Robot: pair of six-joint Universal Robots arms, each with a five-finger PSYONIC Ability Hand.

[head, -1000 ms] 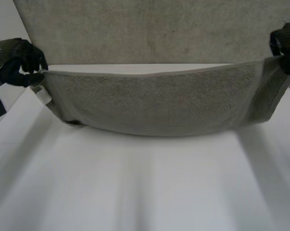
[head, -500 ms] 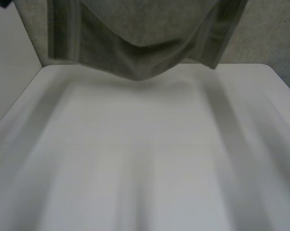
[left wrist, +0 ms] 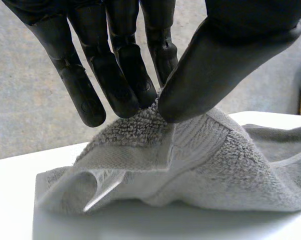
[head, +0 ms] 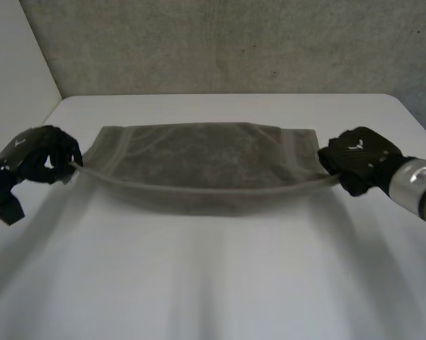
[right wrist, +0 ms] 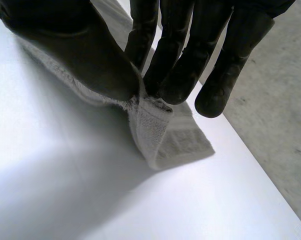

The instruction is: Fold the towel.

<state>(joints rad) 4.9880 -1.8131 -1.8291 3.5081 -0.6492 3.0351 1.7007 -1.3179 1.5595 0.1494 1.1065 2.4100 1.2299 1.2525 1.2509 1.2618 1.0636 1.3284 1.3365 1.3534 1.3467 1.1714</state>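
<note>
Grey terry towel point(head: 206, 166) sits on the white table point(head: 213, 283) toward 12 o'clock, far part lying flat, near edge lifted and strung between the two hands. Left hand point(head: 39, 159) is at the towel's 9 o'clock end, right hand point(head: 354, 157) at its 3 o'clock end. The lifted edge droops in the middle toward 6 o'clock.

Risks, as I judge them:
- Both grips are small pinches right at the corners. Pulling the hands further apart toward 9 and 3 could slide the cloth out of one pinch and drop that end.
- The slack middle may touch down first, so the fold could land bowed or creased rather than edge to edge.
- Uneven travel of the two hands would skew the layers, and the flat part could drag along the table.

Views compared: the head view gives the full span, the sag and both arms, but the grips are too dark to read there. The left wrist view settles the left hand point(left wrist: 215, 75): thumb against straight fingers, clamping a bunched corner of towel point(left wrist: 215, 170), with a white label point(left wrist: 103, 187) tucked in the fold below. The right wrist view gives the same for the right hand point(right wrist: 90, 55): thumb and fingers nipping a doubled corner of towel point(right wrist: 155, 130) just above the table.
</note>
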